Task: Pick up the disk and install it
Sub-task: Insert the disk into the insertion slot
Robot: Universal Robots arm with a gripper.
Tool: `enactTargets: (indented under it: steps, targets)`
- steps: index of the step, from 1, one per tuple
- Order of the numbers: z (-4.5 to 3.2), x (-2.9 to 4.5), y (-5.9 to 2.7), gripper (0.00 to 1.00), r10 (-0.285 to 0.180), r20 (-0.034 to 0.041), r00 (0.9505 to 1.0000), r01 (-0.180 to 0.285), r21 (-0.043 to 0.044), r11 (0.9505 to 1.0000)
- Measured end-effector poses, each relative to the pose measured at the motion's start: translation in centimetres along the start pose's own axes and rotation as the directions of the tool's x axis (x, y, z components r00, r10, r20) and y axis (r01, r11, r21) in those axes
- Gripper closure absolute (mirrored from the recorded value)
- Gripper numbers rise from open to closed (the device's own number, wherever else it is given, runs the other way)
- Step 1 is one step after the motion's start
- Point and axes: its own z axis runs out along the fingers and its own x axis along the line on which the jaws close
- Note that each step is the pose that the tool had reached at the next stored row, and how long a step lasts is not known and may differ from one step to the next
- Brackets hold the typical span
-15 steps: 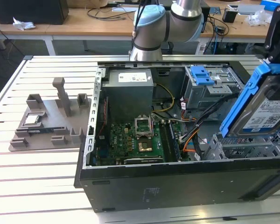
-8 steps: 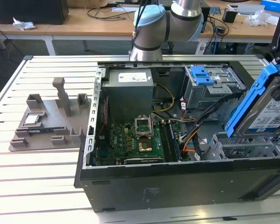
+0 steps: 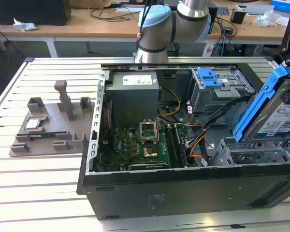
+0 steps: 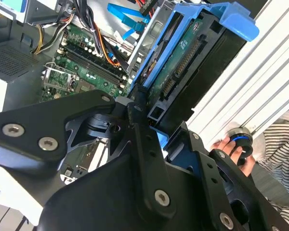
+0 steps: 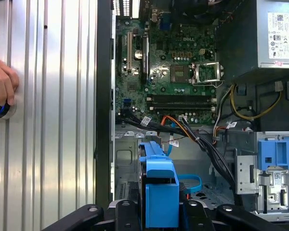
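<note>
a robotics lab or electronics workshop: an open computer case [image 3: 183, 193] lies under the jaws of the gripper [image 5: 160, 208] on a slatted aluminium table [image 3: 38, 193], a grey fixture tray [image 3: 41, 144] sits well away from them, and cable-strewn wooden benches [image 3: 87, 26] stand beyond.

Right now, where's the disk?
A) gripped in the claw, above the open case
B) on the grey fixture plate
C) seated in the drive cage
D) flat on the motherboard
A: the claw grips the disk by its blue frame, tilted over the open case.
</note>
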Motion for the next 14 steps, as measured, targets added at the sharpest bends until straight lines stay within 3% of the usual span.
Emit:
enactTargets:
  steps: [7, 14]
  targets:
    - [0.38, -0.03, -0.11, 0.64, 0.0, -0.0028, 1.0, 0.0, -0.0006, 1.0]
    - [1.55, -0.02, 0.08, 0.64, 0.0, -0.0039, 1.0, 0.0, -0.0011, 1.0]
